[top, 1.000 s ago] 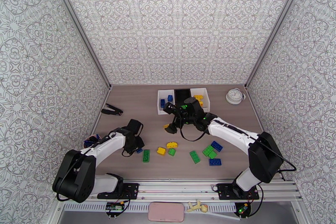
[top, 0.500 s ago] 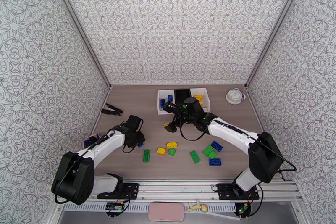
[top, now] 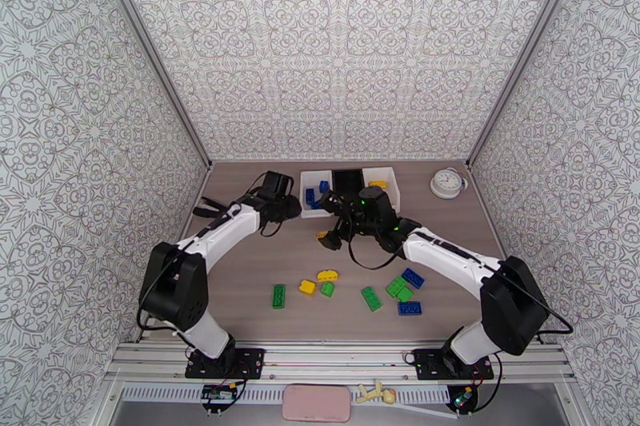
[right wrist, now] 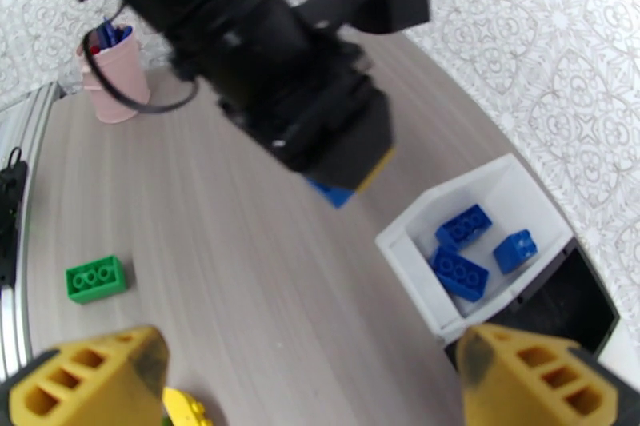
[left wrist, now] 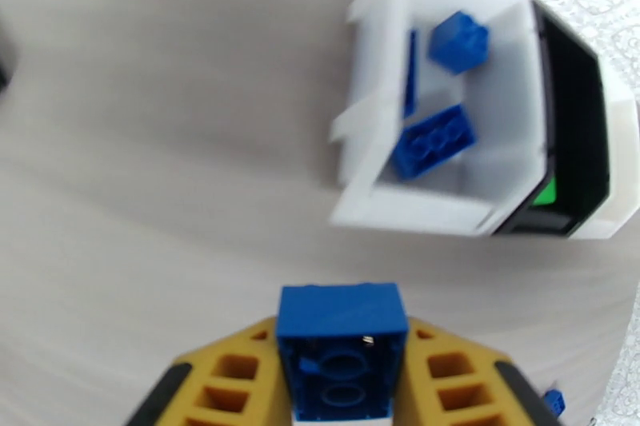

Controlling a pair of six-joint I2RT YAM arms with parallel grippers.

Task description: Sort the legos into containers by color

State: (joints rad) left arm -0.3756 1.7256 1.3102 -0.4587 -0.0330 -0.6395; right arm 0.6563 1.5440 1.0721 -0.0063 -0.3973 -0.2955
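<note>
Three containers side by side at the far end of the surface (top: 264, 260): left white bin (left wrist: 400, 210), black bin (top: 348, 180) in the middle, right white bin (top: 391, 175). Three blue bricks (right wrist: 460, 272) in the left one; yellow (top: 378, 184) in the right one, count unclear. Loose nearer the arms: five green bricks (top: 370, 298), two yellow bricks (top: 307, 287), two blue ones (top: 410, 308). Left claw (left wrist: 340, 356) clamped on one more blue brick (left wrist: 340, 316), just short of the left white bin. Right claw (right wrist: 312, 344) spread wide, empty, with the left wrist directly in front. Round clock (top: 448, 182) far right; pink cup (right wrist: 116, 76) with pens at the left edge.
</note>
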